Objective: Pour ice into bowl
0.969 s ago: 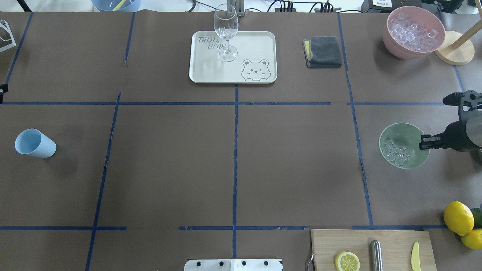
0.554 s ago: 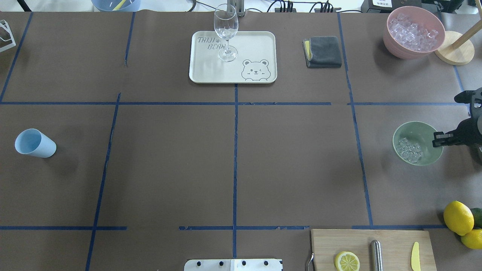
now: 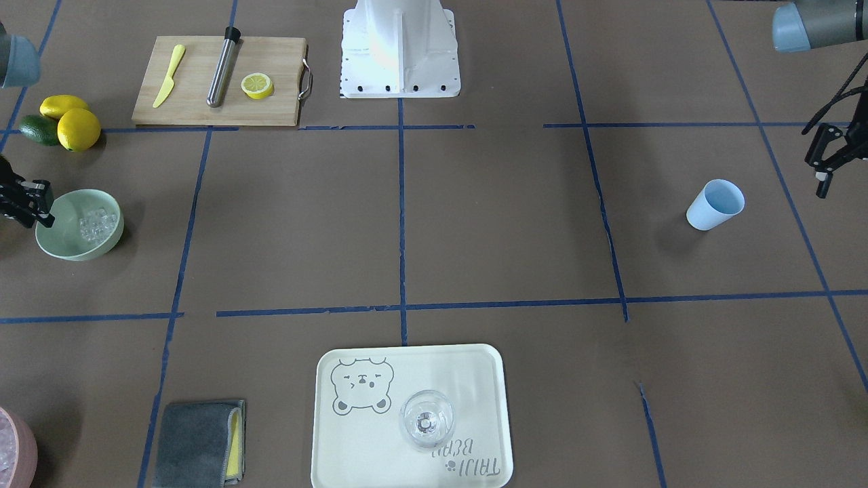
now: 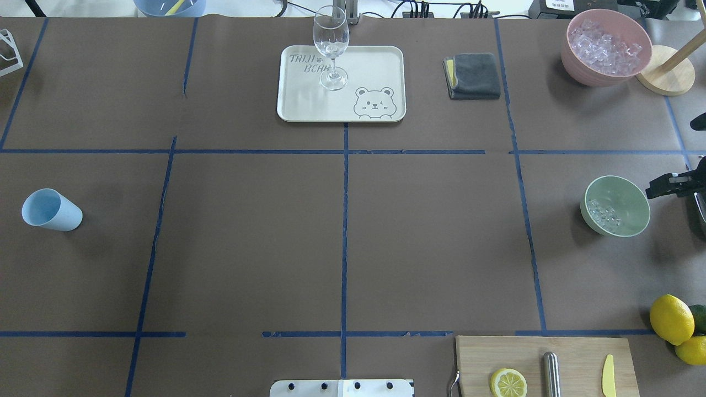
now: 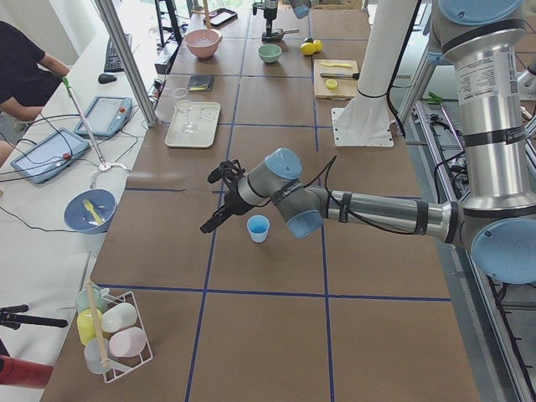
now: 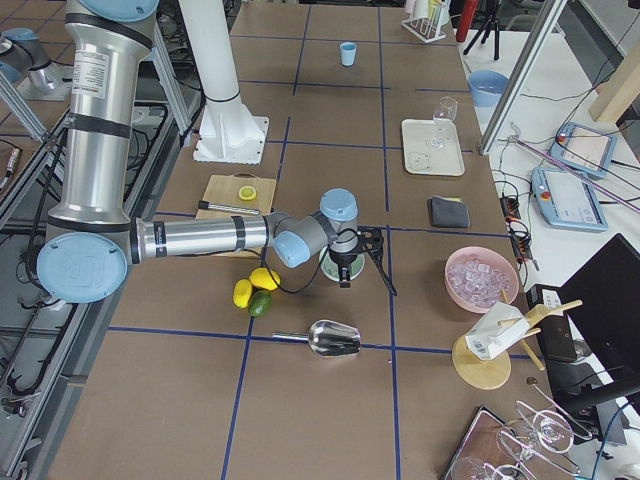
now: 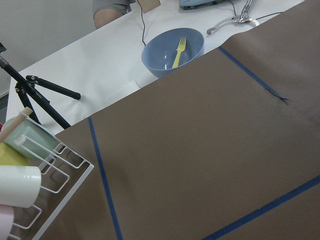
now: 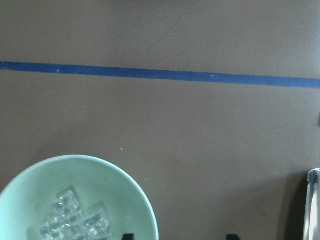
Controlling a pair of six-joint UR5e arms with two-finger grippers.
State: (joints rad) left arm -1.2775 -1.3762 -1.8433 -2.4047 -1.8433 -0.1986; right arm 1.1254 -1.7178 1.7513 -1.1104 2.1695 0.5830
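The mint-green bowl [image 4: 626, 198] sits on the table at the right edge, with a small heap of clear ice [image 4: 601, 214] in it. It also shows in the front view [image 3: 74, 247] with the ice [image 3: 95, 224]. My right gripper [image 4: 656, 190] is open just right of the bowl's rim; in the right wrist view [image 8: 179, 236] its tips straddle the rim above the bowl [image 8: 115, 190] and the ice [image 8: 75, 222]. The blue cup [image 4: 52, 209] stands empty at the far left. My left gripper [image 3: 822, 179] hovers beside the cup [image 3: 715, 203]; I cannot tell if it is open.
A pink tub of ice [image 4: 606, 47] and a wooden stand [image 4: 664, 77] are at the back right. Lemons [image 4: 673, 320] and a cutting board [image 4: 546, 364] are at the front right. A tray [image 4: 375, 60] holds a wine glass [image 4: 331, 47]; a grey cloth [image 4: 472, 75] lies beside it.
The bowl has slid right with my right gripper. The gripper has then opened at the rim.
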